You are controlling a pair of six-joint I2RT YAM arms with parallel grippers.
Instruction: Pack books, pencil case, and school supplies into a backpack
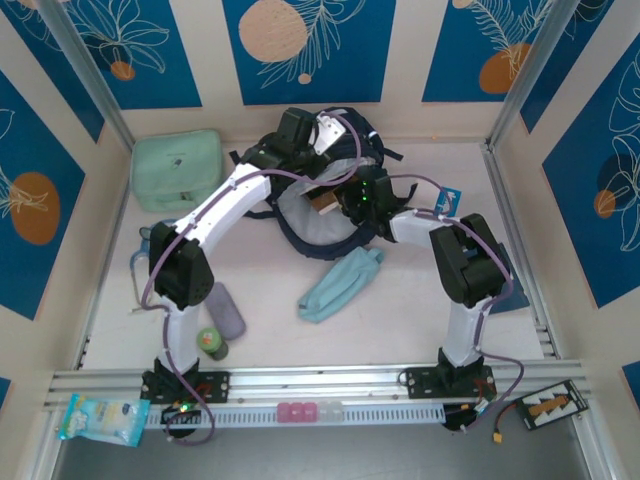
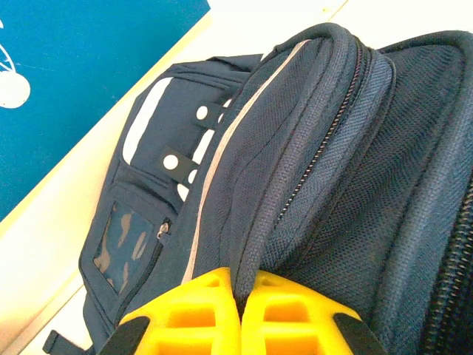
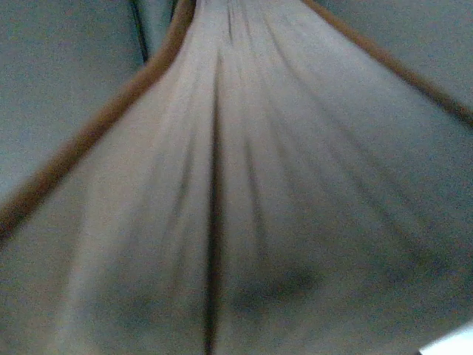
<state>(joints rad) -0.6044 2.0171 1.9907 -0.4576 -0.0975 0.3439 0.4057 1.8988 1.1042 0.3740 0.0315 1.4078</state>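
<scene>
**Book goes in as left arm holds bag open**

The navy backpack [image 1: 305,245] lies at the far middle of the desk [image 1: 385,335], its mouth gaping toward the arms and showing a pale lining. The left arm [image 1: 225,205] reaches to the far rim. In its wrist view, the left jaws are pressed together on a fold of the bag's mesh beside the zip [image 2: 332,148], and the yellow fingers [image 2: 177,322] meet on the cloth.

The right arm [image 1: 412,226] bends in from the other side, its wrist right at the opening. The brown book [image 1: 322,203] shows there as a tan-brown corner just left of that wrist, inside the rim. Seen from the right wrist, the book [image 3: 244,192] stands very close. Its pale page edges fan straight out ahead, with a brown cover line down each side, so its long axis appears to run on from the wrist into the bag.

The right jaws are out of sight, so whether they pinch the book cannot be told, though its nearness suggests they do. The right arm is plainly the nearer one to the book.

Waiting on the desk in front of the bag are the light-blue pencil case [image 1: 340,283], lying aslant, and the small purple case [image 1: 227,310], close by the left arm.
</scene>
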